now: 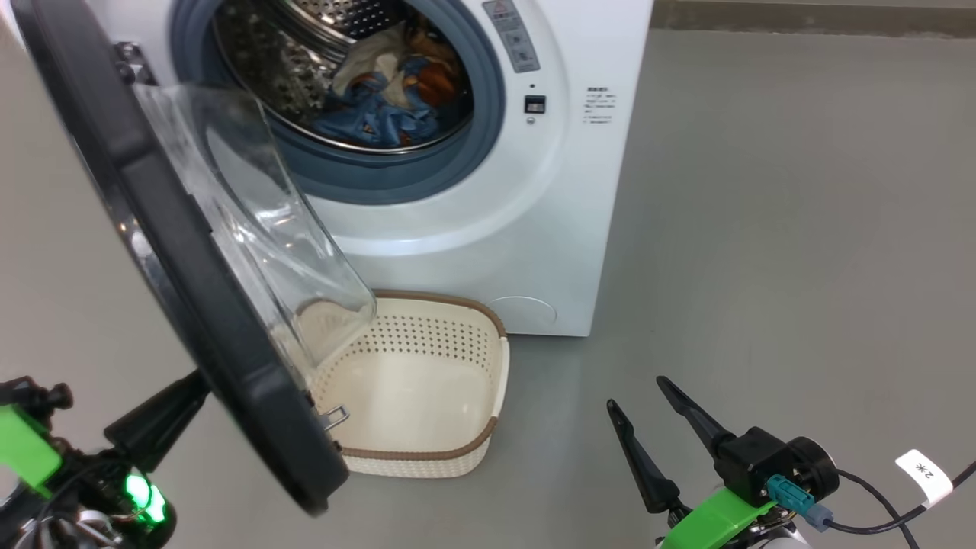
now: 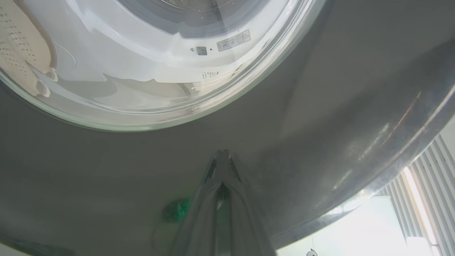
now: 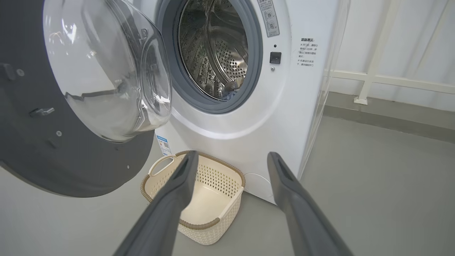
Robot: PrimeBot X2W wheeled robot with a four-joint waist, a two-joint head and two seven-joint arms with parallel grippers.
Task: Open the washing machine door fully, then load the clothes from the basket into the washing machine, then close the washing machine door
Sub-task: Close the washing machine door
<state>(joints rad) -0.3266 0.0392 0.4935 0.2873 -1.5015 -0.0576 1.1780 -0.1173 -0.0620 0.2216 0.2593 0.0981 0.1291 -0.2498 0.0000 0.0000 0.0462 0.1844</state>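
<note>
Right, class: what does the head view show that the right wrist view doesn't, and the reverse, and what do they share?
Head view: the left gripper, shut, at the outer face of the washing machine door, and a white tag on a cable. Right wrist view: a blue sticker on the washing machine, the white handle of the basket, a white railing. Shared: the open door, the empty basket, the right gripper open and empty, and the clothes in the drum, a heap from the head, a blue sliver from the wrist.
</note>
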